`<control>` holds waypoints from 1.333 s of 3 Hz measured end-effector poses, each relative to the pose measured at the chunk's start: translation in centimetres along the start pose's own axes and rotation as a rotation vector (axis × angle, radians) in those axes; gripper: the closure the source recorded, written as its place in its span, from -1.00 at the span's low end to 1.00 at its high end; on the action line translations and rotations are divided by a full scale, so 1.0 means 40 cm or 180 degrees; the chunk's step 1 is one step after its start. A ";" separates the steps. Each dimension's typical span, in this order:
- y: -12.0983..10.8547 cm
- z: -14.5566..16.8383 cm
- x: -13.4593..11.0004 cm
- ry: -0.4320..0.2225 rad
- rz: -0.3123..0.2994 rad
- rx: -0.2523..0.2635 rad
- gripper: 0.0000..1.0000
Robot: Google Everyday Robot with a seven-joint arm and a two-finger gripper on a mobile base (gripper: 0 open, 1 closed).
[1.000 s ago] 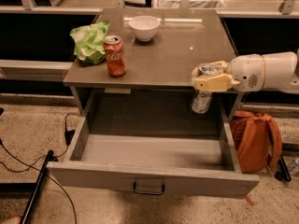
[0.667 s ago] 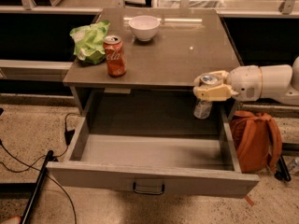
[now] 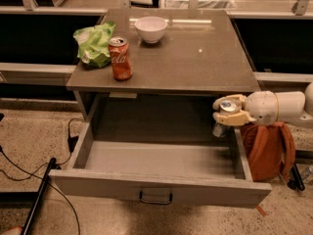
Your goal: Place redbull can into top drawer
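My gripper [image 3: 228, 111] comes in from the right on a white arm and is shut on the redbull can [image 3: 221, 122], a slim silver can with its silver top showing between the fingers. It holds the can upright above the back right corner of the top drawer [image 3: 161, 158]. The drawer is pulled out wide, its grey inside is bare, and its front panel carries a small dark loop handle [image 3: 155, 198].
On the table top [image 3: 195, 58] stand an orange-red cola can [image 3: 120, 58], a green crumpled bag [image 3: 94, 44] and a white bowl [image 3: 150, 29]. An orange backpack [image 3: 268, 148] leans at the right of the drawer. Black cables [image 3: 29, 170] lie on the floor at the left.
The gripper with the can has moved a little to the right and down, toward the drawer's right wall. Nothing on the table top has moved.
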State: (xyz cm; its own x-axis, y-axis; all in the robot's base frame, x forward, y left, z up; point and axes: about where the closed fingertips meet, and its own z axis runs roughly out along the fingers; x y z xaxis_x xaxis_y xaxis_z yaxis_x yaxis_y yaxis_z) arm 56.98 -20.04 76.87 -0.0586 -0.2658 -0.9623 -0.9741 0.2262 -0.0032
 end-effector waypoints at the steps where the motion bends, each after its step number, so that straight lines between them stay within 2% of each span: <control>1: -0.001 -0.010 0.073 -0.0113 -0.0099 -0.0122 1.00; 2: 0.003 0.005 0.127 -0.0068 -0.0193 -0.0220 1.00; 3: 0.009 0.012 0.147 -0.0020 -0.0271 -0.0201 1.00; 4: 0.009 0.020 0.169 0.0030 -0.0276 -0.0184 0.66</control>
State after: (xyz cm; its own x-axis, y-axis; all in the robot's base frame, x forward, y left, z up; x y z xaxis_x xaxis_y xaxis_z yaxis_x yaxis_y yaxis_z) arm 56.39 -21.00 70.14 0.0247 -0.2909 -0.9564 -0.9865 0.1477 -0.0704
